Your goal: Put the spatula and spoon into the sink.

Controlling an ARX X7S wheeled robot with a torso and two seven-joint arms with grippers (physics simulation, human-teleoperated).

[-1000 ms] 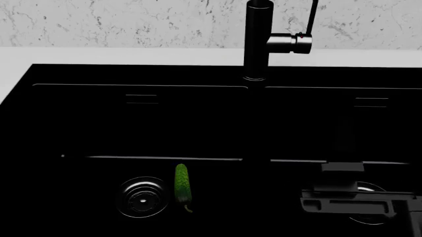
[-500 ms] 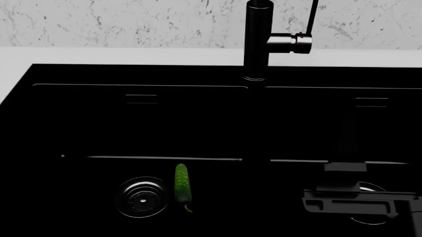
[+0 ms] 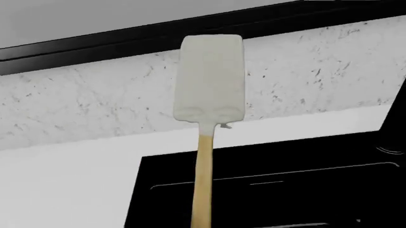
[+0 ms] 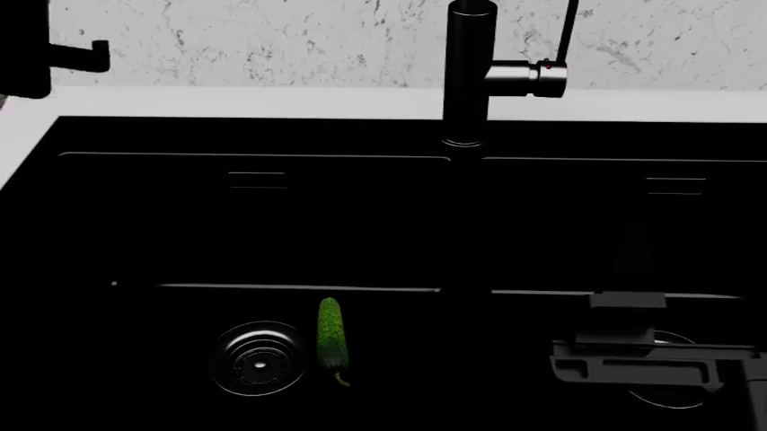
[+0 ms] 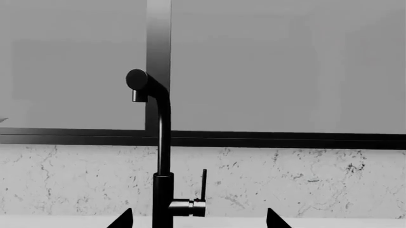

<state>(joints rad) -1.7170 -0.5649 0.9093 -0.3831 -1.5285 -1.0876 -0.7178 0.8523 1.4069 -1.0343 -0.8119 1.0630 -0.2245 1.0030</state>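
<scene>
my left gripper (image 4: 48, 56) shows only as a dark shape at the upper left corner of the head view, and i can't see its fingers in any picture, but the left wrist view shows the spatula (image 3: 208, 95) standing straight out from the camera, tan handle running down out of frame, whitish head against the marbled backsplash (image 3: 317, 76), so i judge the left hand is clamped on the handle. below the spatula lies the white counter (image 3: 63, 190) and the corner of the black sink (image 3: 266, 190), so it is held above the counter near the sink's left edge, not over a basin yet as far as i can tell. my right gripper (image 4: 635, 368) sits low over the right basin near its drain (image 4: 671, 346); in the right wrist view two dark fingertips (image 5: 120, 221) stand well apart, with nothing between them, facing the faucet (image 5: 161, 142). a cucumber (image 4: 332, 337) lies in the left basin beside the left drain (image 4: 254, 359). i can't find the spoon anywhere; the black basins may hide it. so the spatula is lifted but not dropped, and the spoon's status is unknown.
</scene>
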